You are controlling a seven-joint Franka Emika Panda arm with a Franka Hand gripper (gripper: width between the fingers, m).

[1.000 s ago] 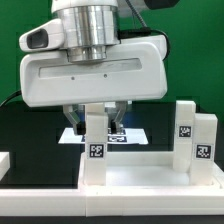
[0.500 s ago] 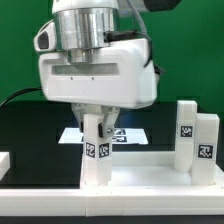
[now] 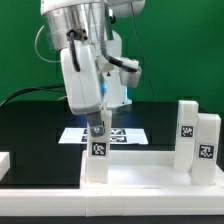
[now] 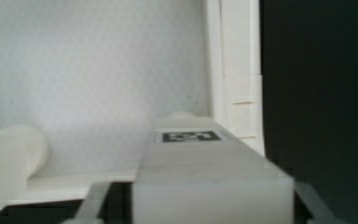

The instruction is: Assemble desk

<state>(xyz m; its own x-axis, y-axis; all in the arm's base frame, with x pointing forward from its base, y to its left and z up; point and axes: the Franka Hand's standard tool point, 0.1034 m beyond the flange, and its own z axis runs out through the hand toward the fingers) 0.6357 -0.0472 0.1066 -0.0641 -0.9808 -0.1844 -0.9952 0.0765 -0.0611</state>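
White plastic rimmed desk panel [image 3: 150, 172] lies nearest me on the black table [image 3: 30, 125]. I see a white square tagged leg [image 3: 97, 152] standing upright in its corner socket at nine o'clock, with my gripper [image 3: 97, 128] clamped on its top. At three o'clock two more tagged legs [image 3: 186, 135] stand side by side. Beyond lies the marker board [image 3: 128, 133].
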